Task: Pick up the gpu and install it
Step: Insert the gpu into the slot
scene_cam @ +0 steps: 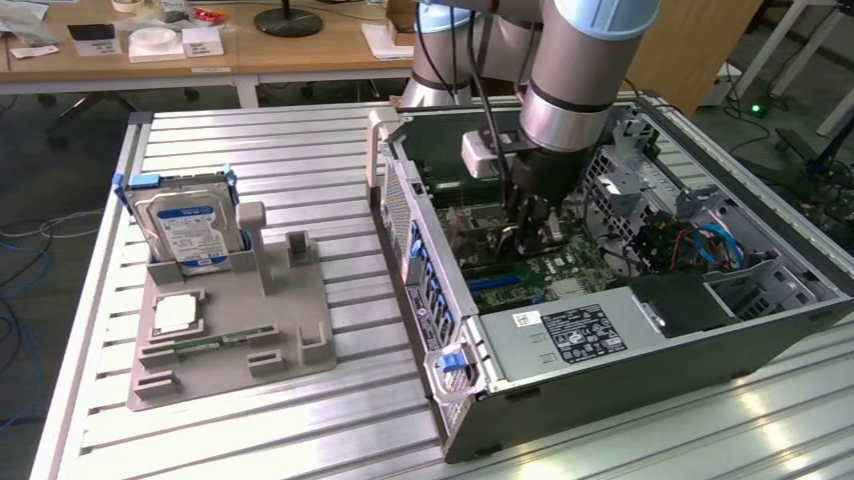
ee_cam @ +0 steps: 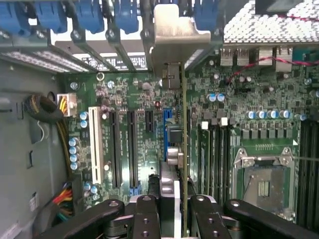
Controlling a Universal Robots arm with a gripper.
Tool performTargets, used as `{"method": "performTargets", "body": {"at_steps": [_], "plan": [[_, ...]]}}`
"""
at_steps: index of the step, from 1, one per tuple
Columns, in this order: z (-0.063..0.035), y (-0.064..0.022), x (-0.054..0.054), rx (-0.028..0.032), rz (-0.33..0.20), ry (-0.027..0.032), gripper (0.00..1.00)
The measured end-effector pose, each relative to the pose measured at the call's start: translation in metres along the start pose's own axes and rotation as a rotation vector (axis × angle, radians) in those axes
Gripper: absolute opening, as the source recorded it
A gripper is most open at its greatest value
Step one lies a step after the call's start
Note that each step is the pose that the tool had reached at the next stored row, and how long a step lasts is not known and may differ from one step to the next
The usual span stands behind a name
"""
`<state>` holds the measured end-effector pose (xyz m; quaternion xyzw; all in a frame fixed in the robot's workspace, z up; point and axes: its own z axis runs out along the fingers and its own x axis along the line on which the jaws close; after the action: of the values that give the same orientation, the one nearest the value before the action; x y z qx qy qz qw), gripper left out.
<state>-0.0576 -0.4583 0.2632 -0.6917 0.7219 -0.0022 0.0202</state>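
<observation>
A silver hard drive (scene_cam: pixel 187 228) stands upright in a grey holder (scene_cam: pixel 227 330) on the slatted tabletop (scene_cam: pixel 267 150), beside an open computer case (scene_cam: pixel 747 330).

The hard drive (scene_cam: pixel 187 228) is silver with a blue label, standing in a plain grey holder (scene_cam: pixel 234 330). The computer case (scene_cam: pixel 641 340) is dark grey. Its motherboard (ee_cam: pixel 139 134) is green with black slots, one white slot (ee_cam: pixel 94 144) and blue clips (ee_cam: pixel 89 15). The gpu (ee_cam: pixel 185 149) shows a dark greenish edge. The gripper (ee_cam: pixel 173 214) is black.
</observation>
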Motion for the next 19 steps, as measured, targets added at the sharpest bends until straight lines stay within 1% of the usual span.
{"method": "performTargets", "body": {"at_steps": [6, 9, 14, 19], "plan": [[0.0097, 0.0007, 0.002, 0.0000, 0.000, 0.0000, 0.28], [0.0131, 0.0048, 0.002, 0.0000, 0.000, 0.0000, 0.28], [0.0215, 0.0058, 0.003, 0.0000, 0.000, 0.0001, 0.28], [0.0251, 0.0080, 0.003, -0.0001, 0.000, 0.0002, 0.28]]}}
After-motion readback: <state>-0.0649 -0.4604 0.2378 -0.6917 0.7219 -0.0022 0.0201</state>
